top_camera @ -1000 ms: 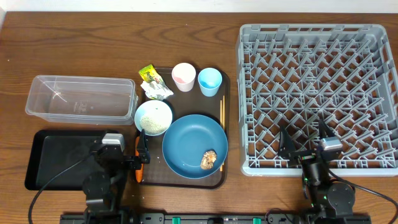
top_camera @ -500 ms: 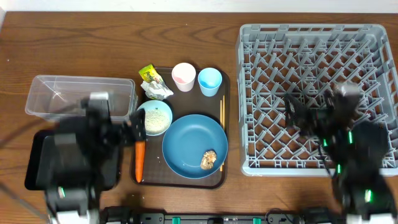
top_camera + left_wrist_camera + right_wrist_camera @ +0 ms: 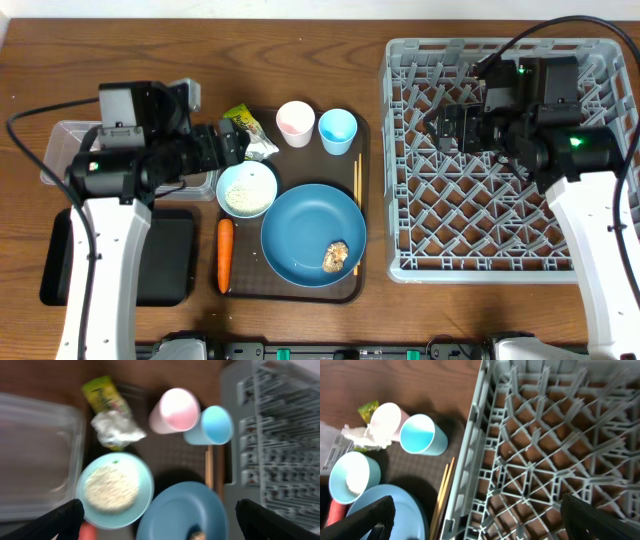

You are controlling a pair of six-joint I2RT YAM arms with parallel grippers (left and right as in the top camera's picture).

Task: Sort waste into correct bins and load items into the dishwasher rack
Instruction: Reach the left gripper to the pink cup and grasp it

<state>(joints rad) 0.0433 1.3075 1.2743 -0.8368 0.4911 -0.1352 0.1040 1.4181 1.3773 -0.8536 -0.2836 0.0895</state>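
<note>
**Overhead:** The plate (image 3: 300, 225) serves as the reference. A food lump (image 3: 336, 256) lies on its lower right part. Just left of the plate stands the bowl (image 3: 222, 190) of rice (image 3: 247, 195), with the carrot (image 3: 226, 255) below that. The tissue (image 3: 257, 149) and wrapper (image 3: 237, 117) sit up-left of the plate, and the pink cup (image 3: 295, 123) and blue cup (image 3: 338, 131) above it. The chopsticks (image 3: 356, 195) run along its right edge, with the rack (image 3: 500, 272) beyond. The left gripper (image 3: 228, 148) hangs up-left of the plate and the right gripper (image 3: 447, 125) over the rack. Both are spread wide and hold nothing.

**Left wrist:** The tissue is seen lying partly on the wrapper. It is judged light and soft, best pinched at its bunched top.

**Right wrist:** The blue cup is judged light, stiff and smooth. It is probably best taken across its rim wall.
</note>
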